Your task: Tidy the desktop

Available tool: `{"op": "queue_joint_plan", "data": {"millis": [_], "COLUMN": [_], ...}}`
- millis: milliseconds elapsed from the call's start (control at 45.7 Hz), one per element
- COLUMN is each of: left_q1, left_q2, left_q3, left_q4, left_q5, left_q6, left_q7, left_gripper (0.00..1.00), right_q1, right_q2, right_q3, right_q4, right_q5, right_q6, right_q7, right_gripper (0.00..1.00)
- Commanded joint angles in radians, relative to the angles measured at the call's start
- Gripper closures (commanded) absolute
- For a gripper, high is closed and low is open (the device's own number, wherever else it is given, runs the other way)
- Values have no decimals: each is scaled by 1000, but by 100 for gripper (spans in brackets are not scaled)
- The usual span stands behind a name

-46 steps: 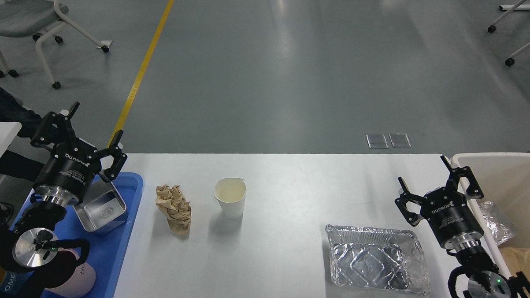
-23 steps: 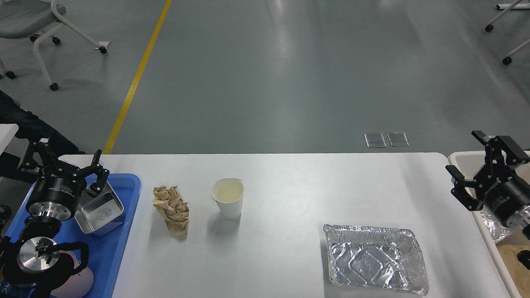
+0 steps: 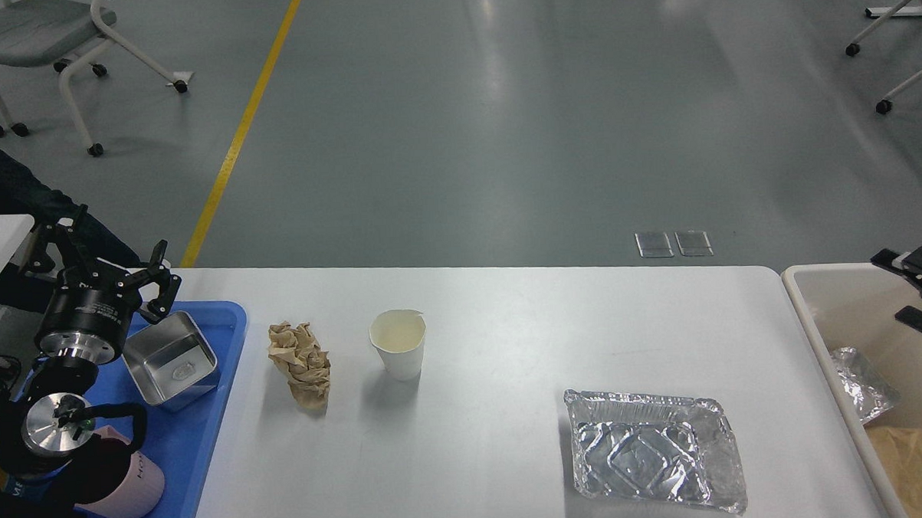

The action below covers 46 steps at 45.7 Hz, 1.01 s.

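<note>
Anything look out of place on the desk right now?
Yes: three throwaways lie loose on the desktop: a crumpled brown paper wad, an upright paper cup, and a dented foil tray at the front right. No spill visible.

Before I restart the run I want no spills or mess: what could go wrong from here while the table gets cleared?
1. The paper cup stands upright and open on the desktop; a sideways approach could tip it, and I cannot tell whether it holds liquid.
2. The foil tray sits near the front edge; a clumsy grasp could crush it or push it off.
3. The crumpled brown paper lies close to the cup, so grabbing it may knock the cup.
</note>
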Motion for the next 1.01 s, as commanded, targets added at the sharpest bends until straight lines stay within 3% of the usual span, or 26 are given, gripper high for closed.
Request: {"op": "queue_joint_plan", "data": {"millis": [0,241,504,789,986], "left_q1": [-2,12,21,23,35], "left_q2": [-28,-29,-23,-32,-31], "left_q3": [1,2,-3,2,4], "left_q4": [0,0,0,0,-1], "left_q5": [0,6,6,6,7], "left_q6": [4,13,12,13,-7], "left_q7": [2,2,-3,-3,2], "left_gripper": [4,4,4,4,4], "right_q1": [-62,-79,-119,-218,-206], "right_q2": [-137,-218,-258,-251,-96], "right_q3": [-9,-11,-14,-14,-18], "right_q4": [61,150,210,213,204], "right_q5": [-76,-398,-751,-780,-725], "right_q6": [-1,-3,-1,0,26], "right_q7": [4,24,145,146,148], "right_gripper": [0,0,0,0,0]}}
